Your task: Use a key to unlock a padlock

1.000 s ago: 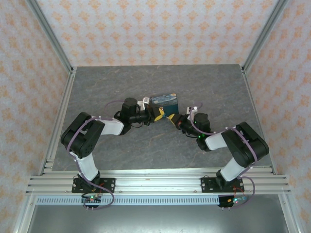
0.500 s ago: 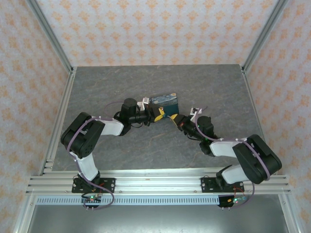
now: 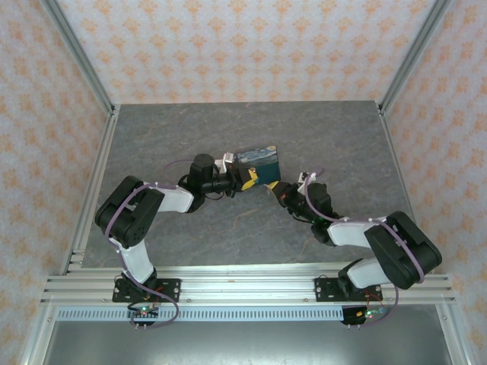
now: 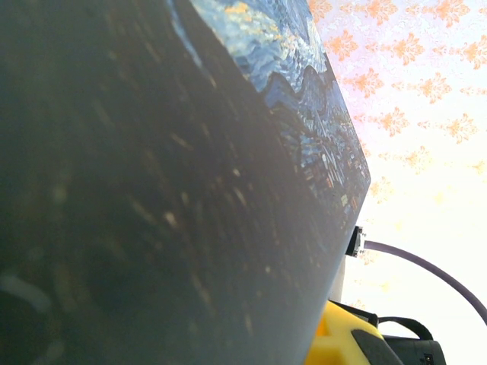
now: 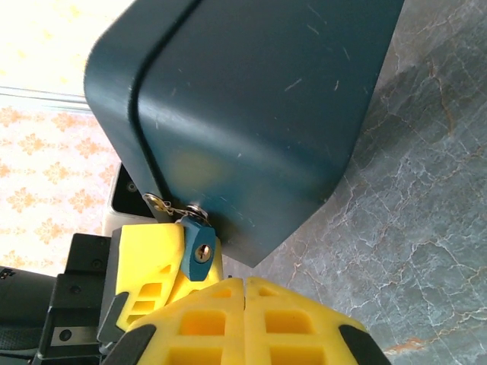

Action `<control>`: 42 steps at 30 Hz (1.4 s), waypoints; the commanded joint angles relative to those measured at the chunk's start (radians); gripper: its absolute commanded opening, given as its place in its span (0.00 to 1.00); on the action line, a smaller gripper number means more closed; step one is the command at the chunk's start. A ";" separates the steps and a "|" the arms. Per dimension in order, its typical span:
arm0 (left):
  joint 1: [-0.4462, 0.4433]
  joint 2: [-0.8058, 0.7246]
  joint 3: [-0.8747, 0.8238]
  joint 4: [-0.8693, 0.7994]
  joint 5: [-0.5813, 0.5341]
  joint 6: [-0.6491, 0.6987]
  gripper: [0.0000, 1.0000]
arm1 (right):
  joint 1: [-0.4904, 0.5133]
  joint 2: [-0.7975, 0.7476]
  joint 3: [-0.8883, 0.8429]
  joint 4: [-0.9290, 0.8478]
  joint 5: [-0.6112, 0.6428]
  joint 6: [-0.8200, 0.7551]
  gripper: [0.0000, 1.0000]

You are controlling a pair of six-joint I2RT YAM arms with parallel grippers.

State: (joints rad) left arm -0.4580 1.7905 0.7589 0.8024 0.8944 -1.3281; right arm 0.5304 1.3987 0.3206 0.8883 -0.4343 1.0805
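Roughly mid-worktop (image 3: 342,144) sits the dark-blue box (image 3: 257,160), one long side turned toward the arms' edge. The padlock (image 5: 199,245) hangs at the middle of that side, small and blue, with its keyhole facing straight at the right wrist camera. The left gripper (image 3: 247,179) is pressed in at the same place from the left, the padlock held between its two yellow fingers. This looks like a brace so the lock can't swing or twist when something pushes into the keyhole. Its jaws read as closed on the padlock. The right gripper (image 5: 245,293) is just below the padlock and apart from it, fingers together with no gap. It lines up roughly under the keyhole, which looks like positioning for an insertion. Whether the key sits between those pads I cannot tell. The shackle looks closed, so the lock is judged not yet open.
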 commanded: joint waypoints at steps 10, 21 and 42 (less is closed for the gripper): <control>-0.008 -0.026 -0.006 0.046 0.035 0.000 0.00 | 0.013 0.063 0.060 0.051 0.016 0.020 0.00; -0.008 -0.029 -0.008 0.039 0.035 0.005 0.00 | 0.015 0.071 0.084 0.046 0.012 0.019 0.00; -0.008 -0.025 -0.007 0.037 0.032 0.007 0.00 | 0.020 0.102 0.131 0.057 0.003 0.025 0.00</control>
State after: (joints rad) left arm -0.4580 1.7905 0.7582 0.8024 0.9020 -1.3273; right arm 0.5438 1.5085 0.4232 0.8970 -0.4335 1.1000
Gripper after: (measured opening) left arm 0.085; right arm 0.045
